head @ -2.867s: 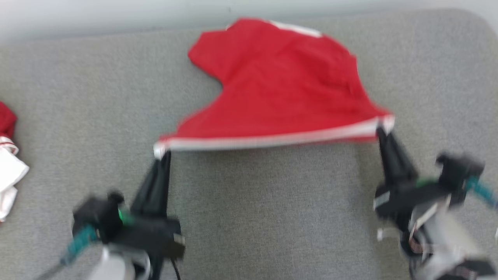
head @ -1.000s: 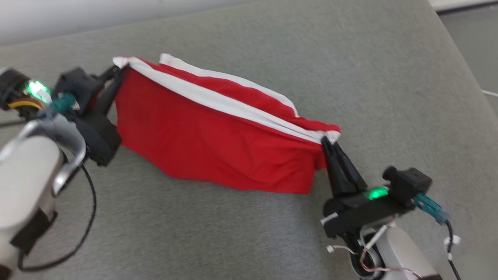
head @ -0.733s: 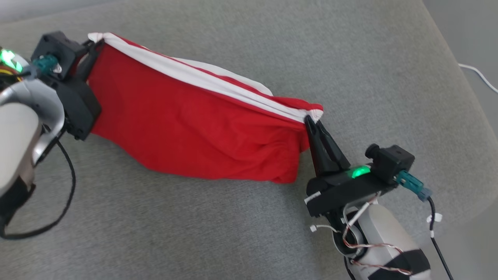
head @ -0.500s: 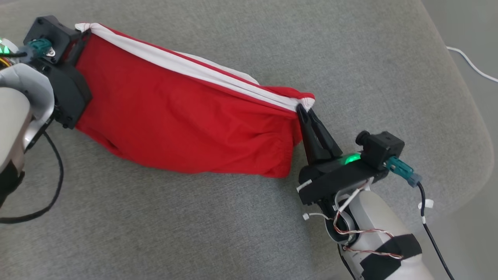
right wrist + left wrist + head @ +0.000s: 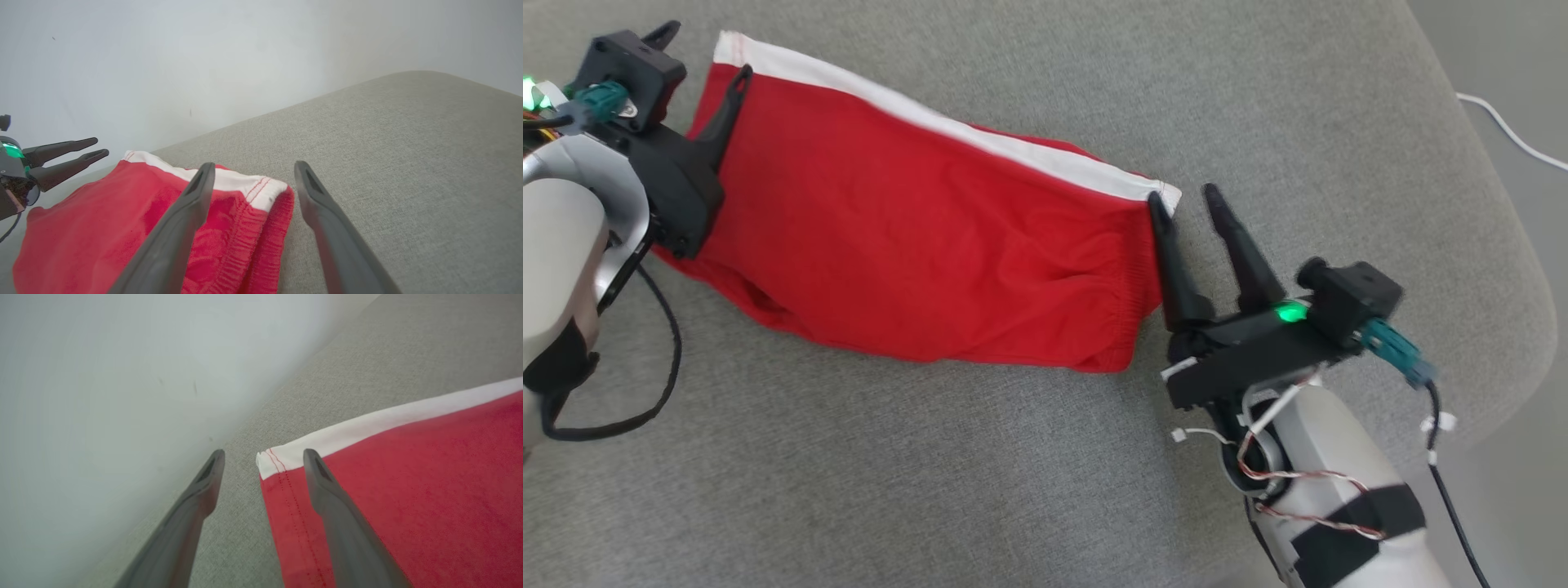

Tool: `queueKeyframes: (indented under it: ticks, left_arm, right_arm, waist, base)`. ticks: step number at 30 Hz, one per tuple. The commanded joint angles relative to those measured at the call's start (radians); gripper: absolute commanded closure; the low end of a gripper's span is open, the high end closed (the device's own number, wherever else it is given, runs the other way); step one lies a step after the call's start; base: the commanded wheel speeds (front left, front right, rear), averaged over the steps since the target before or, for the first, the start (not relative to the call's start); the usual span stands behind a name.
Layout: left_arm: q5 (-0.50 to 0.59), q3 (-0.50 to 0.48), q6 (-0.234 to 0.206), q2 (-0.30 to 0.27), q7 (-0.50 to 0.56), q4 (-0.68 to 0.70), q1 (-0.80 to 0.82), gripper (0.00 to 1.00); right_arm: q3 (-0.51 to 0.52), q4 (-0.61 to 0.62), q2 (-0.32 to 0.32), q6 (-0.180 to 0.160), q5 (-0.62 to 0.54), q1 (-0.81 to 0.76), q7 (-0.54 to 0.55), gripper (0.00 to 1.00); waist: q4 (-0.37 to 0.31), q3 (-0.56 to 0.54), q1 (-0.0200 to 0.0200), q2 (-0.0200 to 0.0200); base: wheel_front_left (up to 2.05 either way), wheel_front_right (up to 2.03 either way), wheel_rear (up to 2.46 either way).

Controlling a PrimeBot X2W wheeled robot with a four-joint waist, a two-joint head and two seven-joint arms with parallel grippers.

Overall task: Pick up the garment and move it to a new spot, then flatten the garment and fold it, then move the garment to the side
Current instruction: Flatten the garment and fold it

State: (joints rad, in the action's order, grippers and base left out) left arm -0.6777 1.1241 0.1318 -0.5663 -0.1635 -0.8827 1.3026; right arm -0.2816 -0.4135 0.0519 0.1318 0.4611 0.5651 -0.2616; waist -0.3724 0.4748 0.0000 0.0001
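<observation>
The red white-hemmed cloth garment is judged folded and placed aside, unheld by the wide-spread left end effector and right end effector.

You have a broad bare stretch of the grey cushion along its near edge, in front of the garment. The red cloth lies flat in a slanting band from the far left corner toward the right edge, stopping short of it. Behind it, bare cushion widens toward the far right corner. The wall stands just beside the left gripper, whose parted fingers straddle the cloth's corner. The right gripper, fingers likewise apart, blocks the cloth's right end. A black cable loops by the left edge.
</observation>
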Motion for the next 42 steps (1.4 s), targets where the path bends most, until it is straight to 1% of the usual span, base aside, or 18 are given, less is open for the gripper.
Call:
queueKeyframes:
  ticks: [1,2,3,5,6,8,9,12,14,16,18,20,21,24,28,31,37,42]
  left_arm:
    - [-0.022,-0.015,-0.004,0.01,-0.034,-0.02,-0.009,0.0]
    - [-0.031,-0.024,-0.004,0.017,-0.053,-0.029,-0.014,0.0]
    - [-0.043,-0.05,-0.014,0.032,-0.083,-0.035,-0.029,0.0]
    - [-0.052,-0.077,-0.031,0.045,-0.097,-0.024,-0.055,0.0]
    - [-0.048,-0.094,-0.05,0.045,-0.101,-0.012,-0.067,0.0]
    - [-0.038,-0.157,-0.091,0.038,-0.102,0.054,-0.093,0.0]
    - [-0.038,-0.157,-0.091,0.038,-0.102,0.054,-0.093,0.0]
    - [-0.002,-0.254,-0.153,0.026,-0.102,0.168,-0.193,0.0]
    - [0.02,-0.305,-0.169,0.024,-0.102,0.224,-0.255,0.0]
    - [0.032,-0.341,-0.159,0.022,-0.102,0.249,-0.309,0.0]
    - [0.02,-0.355,-0.112,0.022,-0.102,0.251,-0.356,0.0]
    - [0.021,-0.365,-0.076,0.006,-0.102,0.236,-0.369,0.0]
    - [-0.008,-0.373,-0.054,0.008,-0.102,0.227,-0.382,0.0]
    - [-0.034,-0.362,-0.02,-0.009,-0.089,0.201,-0.385,0.0]
    - [-0.083,-0.338,-0.005,-0.021,-0.042,0.174,-0.387,0.0]
    - [-0.125,-0.33,-0.001,-0.015,-0.013,0.153,-0.396,0.0]
    - [-0.217,-0.294,-0.002,-0.016,0.071,0.124,-0.401,0.0]
    - [-0.265,-0.251,-0.002,-0.024,0.14,0.1,-0.4,0.0]
  right_arm:
    - [0.024,0.037,-0.001,-0.002,-0.025,-0.034,-0.003,0.0]
    - [0.039,0.062,0.003,-0.002,-0.041,-0.049,-0.003,0.0]
    - [0.08,0.112,0.008,-0.002,-0.065,-0.079,-0.003,0.0]
    - [0.121,0.153,0.007,-0.002,-0.076,-0.113,-0.002,0.0]
    - [0.144,0.177,0.007,-0.002,-0.084,-0.127,-0.003,0.0]
    - [0.188,0.224,0.005,-0.002,-0.102,-0.155,-0.003,0.0]
    - [0.188,0.224,0.005,-0.002,-0.102,-0.155,-0.003,0.0]
    - [0.253,0.288,0.002,-0.002,-0.123,-0.2,-0.003,0.0]
    - [0.282,0.316,-0.001,-0.002,-0.129,-0.229,-0.003,0.0]
    - [0.296,0.332,-0.003,-0.002,-0.127,-0.249,-0.003,0.0]
    - [0.305,0.343,-0.002,-0.002,-0.112,-0.274,-0.003,0.0]
    - [0.296,0.343,-0.003,-0.002,-0.101,-0.298,-0.003,0.0]
    - [0.287,0.341,-0.003,-0.002,-0.103,-0.308,-0.003,0.0]
    - [0.273,0.325,-0.002,-0.002,-0.09,-0.339,-0.003,0.0]
    - [0.26,0.288,-0.003,-0.002,-0.072,-0.369,-0.003,0.0]
    - [0.243,0.263,-0.003,-0.002,-0.055,-0.383,-0.003,0.0]
    - [0.22,0.249,-0.003,-0.002,-0.047,-0.377,-0.003,0.0]
    - [0.214,0.244,-0.003,-0.002,-0.045,-0.367,-0.003,0.0]
  waist:
    - [0.019,-0.033,0.0,-0.0001]
    - [0.024,-0.044,0.0,-0.0001]
    - [0.036,-0.069,0.0,-0.0001]
    - [0.051,-0.092,0.0,-0.0001]
    - [0.058,-0.102,0.0,-0.0001]
    - [0.07,-0.116,0.0,-0.0001]
    - [0.07,-0.116,0.0,-0.0001]
    - [0.088,-0.134,0.0,-0.0001]
    - [0.098,-0.142,0.0,-0.0001]
    - [0.102,-0.15,0.0,-0.0001]
    - [0.103,-0.157,0.0,-0.0001]
    - [0.098,-0.163,0.0,-0.0001]
    - [0.096,-0.165,0.0,-0.0001]
    - [0.088,-0.17,0.0,-0.0001]
    - [0.081,-0.17,0.0,-0.0001]
    - [0.073,-0.166,0.0,-0.0001]
    - [0.052,-0.153,0.0,-0.0001]
    - [0.041,-0.145,0.0,-0.0001]
  base:
    - [0.0,0.0,0.0]
    - [0.0,0.0,0.0]
    - [0.0,0.0,0.0]
    - [0.0,0.0,0.0]
    - [0.0,0.0,0.0]
    - [0.0,0.0,0.0]
    - [0.0,0.0,0.0]
    - [0.0,0.0,0.0]
    - [0.0,0.0,0.0]
    - [0.0,0.0,0.0]
    - [0.0,0.0,0.0]
    - [0.0,0.0,0.0]
    - [0.0,0.0,0.0]
    - [0.0,0.0,0.0]
    - [0.0,0.0,0.0]
    - [0.0,0.0,0.0]
    - [0.0,0.0,0.0]
    - [0.0,0.0,0.0]
